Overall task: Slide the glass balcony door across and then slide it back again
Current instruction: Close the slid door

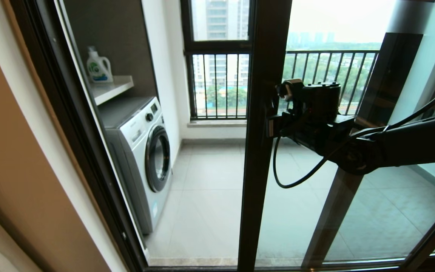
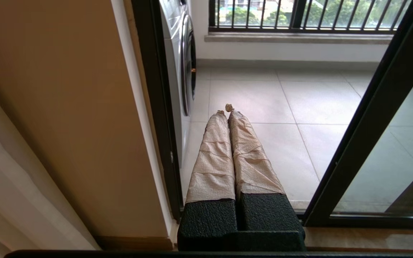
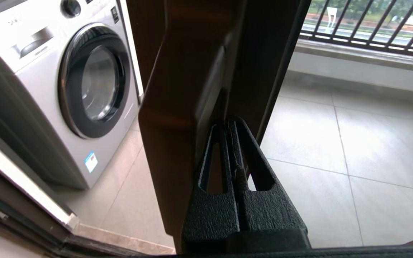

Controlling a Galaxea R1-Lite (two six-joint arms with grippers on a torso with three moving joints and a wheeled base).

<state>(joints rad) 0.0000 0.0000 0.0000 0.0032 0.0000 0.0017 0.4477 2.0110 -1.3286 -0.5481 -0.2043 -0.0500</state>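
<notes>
From the head view, you are seeing the right gripper [image 1: 274, 126] pressing against the glass balcony door [image 1: 257, 151] at its upright, mid-opening, presumably to push it. The right wrist view is showing closed fingers [image 3: 244, 157] against the frame. The left wrist view is showing the left gripper [image 2: 227, 111] idling closed near the washing machine [image 2: 181, 53].

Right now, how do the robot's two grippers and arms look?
The left gripper has black textured blocks with fingers wrapped in beige crinkled tape. The right gripper has bare black textured fingers with triangular cut-outs; a black cable loops from its black arm.
</notes>
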